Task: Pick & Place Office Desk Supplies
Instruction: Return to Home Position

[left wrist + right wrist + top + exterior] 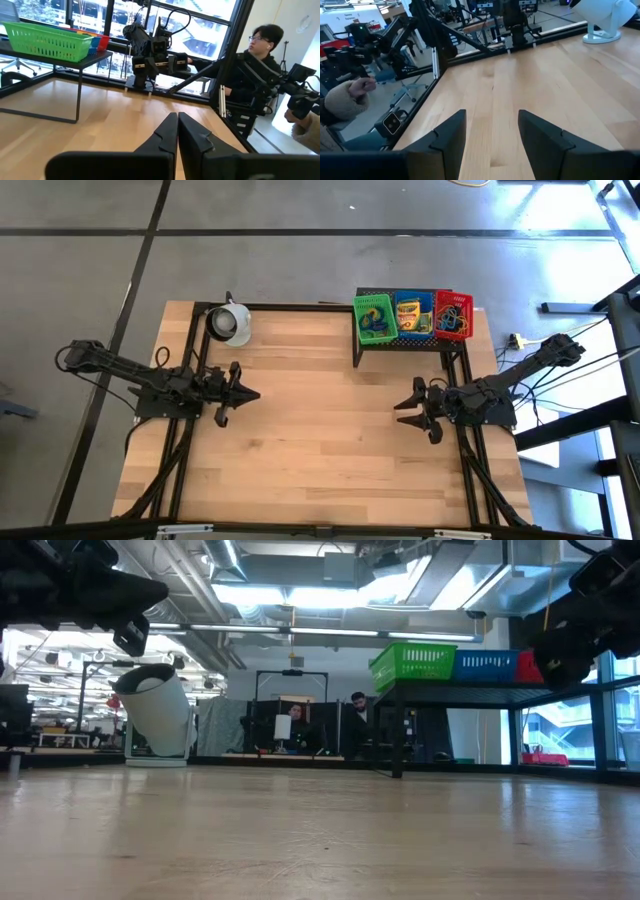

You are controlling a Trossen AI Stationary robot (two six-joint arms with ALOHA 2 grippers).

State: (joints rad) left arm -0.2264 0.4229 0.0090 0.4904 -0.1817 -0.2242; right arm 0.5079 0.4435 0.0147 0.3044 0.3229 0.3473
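The supplies lie in three baskets on a black mesh rack (400, 343) at the table's far right. The green basket (375, 318) holds rubber-band loops. The blue basket (408, 315) holds yellow-green crayon boxes. The red basket (452, 316) holds dark clips and loops. My left gripper (250, 393) (177, 127) hovers shut over the left half of the table, pointing right. My right gripper (404, 406) (492, 122) hovers open over the right half, pointing left, nearer than the rack. Both hold nothing.
A white cup-like object (230, 323) (160, 715) stands on the table's far left part. Bare wood lies between the two grippers and toward the near edge. A person (260, 55) sits beyond the table's right side, and a hand (350, 95) shows beyond its near side.
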